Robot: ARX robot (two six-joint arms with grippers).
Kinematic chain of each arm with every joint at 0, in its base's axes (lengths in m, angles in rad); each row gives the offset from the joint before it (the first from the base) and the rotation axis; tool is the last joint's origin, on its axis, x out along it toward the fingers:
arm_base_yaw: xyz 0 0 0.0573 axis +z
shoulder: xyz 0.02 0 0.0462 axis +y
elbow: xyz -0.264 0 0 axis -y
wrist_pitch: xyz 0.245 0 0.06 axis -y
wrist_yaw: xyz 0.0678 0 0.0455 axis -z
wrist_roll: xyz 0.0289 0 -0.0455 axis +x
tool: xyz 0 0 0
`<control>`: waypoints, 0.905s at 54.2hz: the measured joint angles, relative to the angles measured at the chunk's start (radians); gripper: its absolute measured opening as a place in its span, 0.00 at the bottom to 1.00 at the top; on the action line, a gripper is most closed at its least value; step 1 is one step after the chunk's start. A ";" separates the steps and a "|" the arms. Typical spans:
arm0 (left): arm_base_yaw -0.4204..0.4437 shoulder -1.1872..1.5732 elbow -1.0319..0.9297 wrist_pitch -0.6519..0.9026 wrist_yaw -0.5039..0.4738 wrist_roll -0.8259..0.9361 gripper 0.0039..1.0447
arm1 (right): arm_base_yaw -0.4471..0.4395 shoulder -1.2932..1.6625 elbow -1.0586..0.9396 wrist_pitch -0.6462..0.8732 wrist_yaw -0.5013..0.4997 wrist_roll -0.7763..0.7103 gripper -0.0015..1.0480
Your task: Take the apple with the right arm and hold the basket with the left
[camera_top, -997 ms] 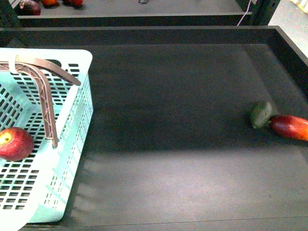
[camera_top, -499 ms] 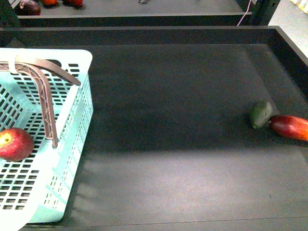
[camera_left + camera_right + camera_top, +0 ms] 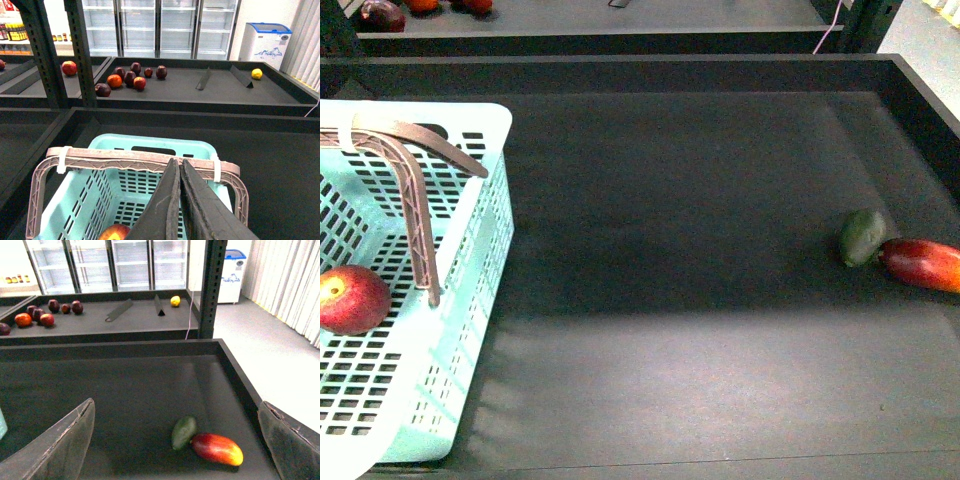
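The red apple (image 3: 352,298) with a yellowish patch lies on the slotted floor of the teal basket (image 3: 470,300) at the left of the dark tray; the left wrist view shows the apple (image 3: 116,233) low down inside the basket (image 3: 150,145). The brown handle (image 3: 410,200) stands raised over the basket. My left gripper (image 3: 179,162) is shut, its tips just over the handle (image 3: 100,159), with nothing seen between them. My right gripper (image 3: 176,404) is open and empty, hanging above the tray's right side, far from the apple. Neither arm shows in the front view.
An elongated red-orange fruit (image 3: 923,263) and a small dark green fruit (image 3: 863,236) lie touching near the tray's right wall (image 3: 920,100); both fruits sit between my right fingers (image 3: 65,445) in that wrist view. A far shelf holds several fruits (image 3: 130,77).
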 joint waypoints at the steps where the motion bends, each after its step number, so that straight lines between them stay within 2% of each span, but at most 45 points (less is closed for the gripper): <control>1: 0.000 -0.009 0.000 -0.008 0.000 0.000 0.03 | 0.000 0.000 0.000 0.000 0.000 0.000 0.92; 30: 0.000 -0.183 0.000 -0.183 0.000 0.000 0.03 | 0.000 0.000 0.000 0.000 0.000 0.000 0.92; 35: 0.000 -0.303 0.000 -0.334 0.000 0.000 0.03 | 0.000 0.000 0.000 0.000 0.000 0.000 0.92; 49: 0.000 -0.350 0.000 -0.353 0.000 0.000 0.03 | 0.000 0.000 0.000 0.000 0.000 0.000 0.92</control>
